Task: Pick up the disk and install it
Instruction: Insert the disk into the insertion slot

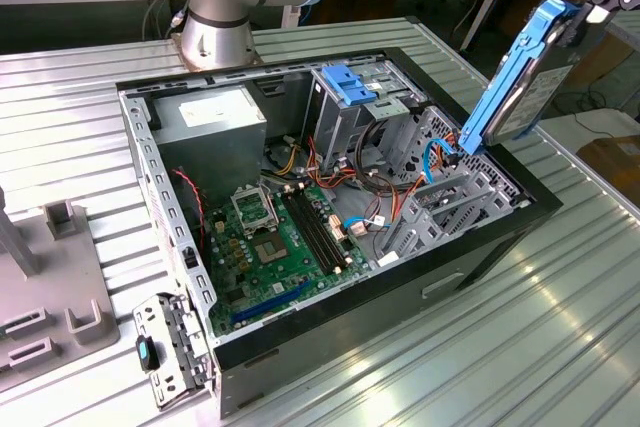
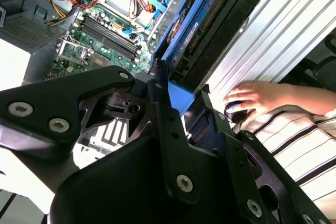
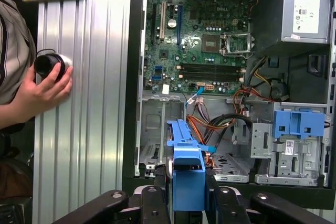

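The disk (image 1: 525,87), a grey drive in a bright blue carrier rail, hangs tilted in the air above the open computer case (image 1: 400,292), over its edge on the exterior view's right. My gripper (image 1: 583,7) is shut on the disk's upper end. In the first wrist view the blue carrier (image 3: 186,174) stands between the black fingers of the gripper (image 3: 188,195), above the metal drive bay (image 3: 157,140). The second wrist view shows the disk (image 2: 210,30) edge-on, clamped in the gripper (image 2: 184,100).
Inside the case lie the motherboard (image 1: 280,237), a power supply (image 1: 210,117), loose cables and a drive cage with a light-blue latch (image 1: 350,87). A person's hand (image 3: 42,90) rests on the ribbed table beside the case, holding a round black object. A grey fixture (image 1: 50,287) stands at the exterior view's left.
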### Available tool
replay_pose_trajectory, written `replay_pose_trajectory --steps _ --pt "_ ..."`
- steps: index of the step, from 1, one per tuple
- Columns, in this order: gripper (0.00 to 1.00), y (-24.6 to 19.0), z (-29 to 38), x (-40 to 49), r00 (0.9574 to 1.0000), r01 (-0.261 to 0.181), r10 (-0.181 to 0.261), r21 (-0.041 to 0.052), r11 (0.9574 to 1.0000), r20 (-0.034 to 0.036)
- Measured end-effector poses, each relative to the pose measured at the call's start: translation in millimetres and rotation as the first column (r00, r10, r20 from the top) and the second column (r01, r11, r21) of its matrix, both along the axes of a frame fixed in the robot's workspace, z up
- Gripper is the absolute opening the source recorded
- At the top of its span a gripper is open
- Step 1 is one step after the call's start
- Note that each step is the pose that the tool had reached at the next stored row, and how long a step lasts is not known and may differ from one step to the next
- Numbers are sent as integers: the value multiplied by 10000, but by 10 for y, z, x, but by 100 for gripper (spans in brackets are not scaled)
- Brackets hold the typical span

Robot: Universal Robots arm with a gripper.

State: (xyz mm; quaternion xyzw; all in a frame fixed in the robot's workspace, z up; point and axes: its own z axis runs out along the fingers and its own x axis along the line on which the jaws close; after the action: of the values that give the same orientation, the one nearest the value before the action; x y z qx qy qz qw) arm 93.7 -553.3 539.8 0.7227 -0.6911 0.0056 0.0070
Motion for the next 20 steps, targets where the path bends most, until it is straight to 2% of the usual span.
replay_pose_trajectory --steps 3,7,12,20 --pt "36 0 -25 0 10000 0 0 -2 10000 0" --pt "36 4 -25 0 10000 1 -1 -3 10000 0" --pt "36 42 -28 -6 10000 0 0 -2 10000 0" --pt "36 47 -28 -6 10000 0 0 -2 10000 0"
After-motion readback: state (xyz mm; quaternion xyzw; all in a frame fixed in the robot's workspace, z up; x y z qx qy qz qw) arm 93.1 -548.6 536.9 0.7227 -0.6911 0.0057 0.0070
